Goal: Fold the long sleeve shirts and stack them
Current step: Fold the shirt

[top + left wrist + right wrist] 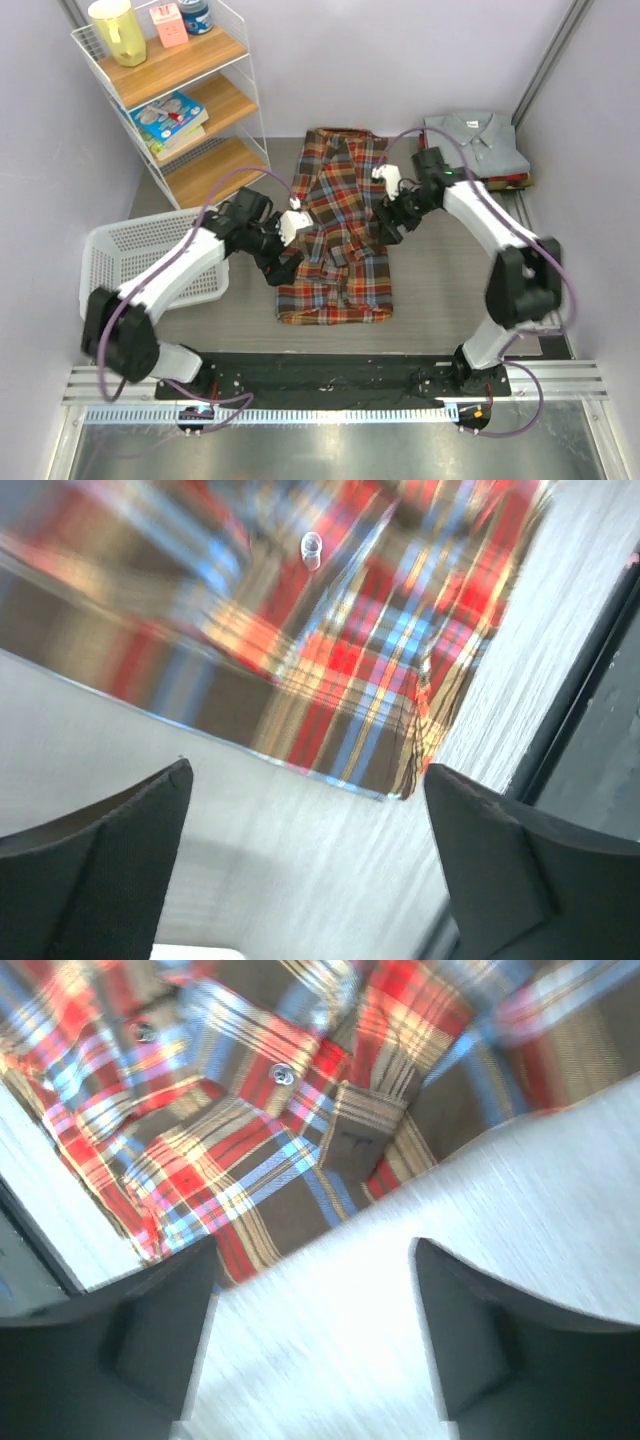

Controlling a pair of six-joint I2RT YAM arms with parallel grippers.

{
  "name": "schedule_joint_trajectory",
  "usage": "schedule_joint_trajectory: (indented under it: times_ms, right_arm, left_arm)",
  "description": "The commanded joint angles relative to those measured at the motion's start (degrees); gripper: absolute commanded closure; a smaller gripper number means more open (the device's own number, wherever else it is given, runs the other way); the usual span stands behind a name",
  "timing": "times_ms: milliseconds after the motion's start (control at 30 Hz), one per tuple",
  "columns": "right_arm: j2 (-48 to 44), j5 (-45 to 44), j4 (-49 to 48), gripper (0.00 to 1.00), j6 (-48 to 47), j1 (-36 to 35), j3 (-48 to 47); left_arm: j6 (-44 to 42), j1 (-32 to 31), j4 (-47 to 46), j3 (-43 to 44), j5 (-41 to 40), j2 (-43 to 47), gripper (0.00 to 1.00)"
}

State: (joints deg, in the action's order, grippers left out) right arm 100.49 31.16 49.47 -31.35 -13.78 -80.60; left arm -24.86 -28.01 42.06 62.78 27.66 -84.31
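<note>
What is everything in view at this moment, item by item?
plaid shirt: one, red, brown and cream, lying lengthwise mid-table
folded shirts: one stack, grey collared one on top, number beneath unclear, far right corner
basket: one, white, left of the plaid shirt
shelf rack: one, white wire with wooden shelves, far left corner
jug: one, yellow, top shelf
box: one, pink, top shelf
tin: one, blue, top shelf
books: small pile, blue cover on top, middle shelf
table: one, grey
left gripper: one, open, at the plaid shirt's left edge
right gripper: one, open, at its right edge
</note>
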Motion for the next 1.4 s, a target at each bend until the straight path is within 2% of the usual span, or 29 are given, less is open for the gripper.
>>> schedule_joint_trajectory:
  times_ms: [0, 67, 133, 167, 233, 300, 333, 400, 433, 567, 800, 1033, 1200, 1300, 1333, 1367]
  right_arm:
    - [-18.1, 0.6, -8.2, 0.0, -14.4, -0.5, 7.5]
    - [-25.1, 4.3, -15.3, 0.0, -14.8, -0.7, 14.3]
    - [-28.8, 7.7, -16.6, 0.0, -23.2, -0.9, 19.5]
    - [-30.0, 7.3, -16.7, 0.0, -25.3, -3.0, 21.2]
    - [-31.6, 2.1, -15.0, 0.0, -31.4, -7.5, 24.6]
    - [-31.8, -1.0, -12.8, 0.0, -36.1, -10.2, 28.9]
    - [-32.1, -0.7, -13.4, 0.0, -38.0, -10.2, 30.7]
    - [-33.2, -0.9, -16.8, 0.0, -39.9, -11.1, 36.0]
    - [-33.7, -1.4, -18.1, 0.0, -41.6, -11.7, 37.8]
    - [-35.2, -3.6, -25.6, 0.0, -43.3, -14.9, 46.5]
    - [-33.4, -6.4, -32.9, 0.0, -46.0, -18.2, 54.1]
    - [-26.9, -10.5, -47.0, 0.0, -42.1, -18.7, 56.3]
    - [-21.7, -12.7, -49.1, 0.07, -41.0, -18.7, 53.8]
    - [-20.0, -13.8, -52.2, 0.18, -40.5, -18.7, 53.3]
    - [-19.7, -14.1, -53.1, 0.29, -40.2, -18.7, 53.4]
    - [-19.6, -15.1, -54.3, 0.34, -39.9, -18.7, 53.4]
  left_arm:
    - [-12.7, -0.2, -4.8, -4.2, 5.2, 13.1, 0.0]
    - [-17.8, -0.5, -5.1, -5.8, 7.3, 16.3, 0.0]
    - [-22.5, -1.2, -4.5, -7.8, 8.3, 17.1, 0.0]
    - [-28.3, -1.5, -3.2, -8.4, 7.6, 16.7, 0.0]
    - [-32.6, -3.9, -0.8, -11.2, 4.2, 15.8, 0.0]
    - [-35.5, -4.3, -6.1, -15.4, 0.9, 16.8, 0.0]
    - [-36.5, -4.3, -8.7, -20.3, 0.3, 17.5, 0.0]
    - [-39.5, -6.3, -16.1, -24.5, -2.7, 20.0, 0.0]
    - [-39.9, -7.0, -18.1, -28.2, -3.7, 20.5, 0.0]
    - [-40.9, -8.8, -23.5, -32.7, -5.3, 19.9, 0.0]
    - [-39.9, -13.4, -38.0, -40.9, -9.5, 18.8, 0.0]
    - [-36.9, -13.8, -51.5, -41.1, -12.7, 10.3, 0.0]
    - [-35.7, -13.4, -53.0, -36.6, -13.0, 3.9, 0.0]
    - [-36.2, -13.3, -53.2, -34.7, -13.2, 0.8, 0.13]
    - [-36.3, -13.2, -53.1, -34.3, -13.2, 0.5, 0.24]
    - [-37.0, -13.0, -52.6, -34.0, -12.9, 0.2, 0.3]
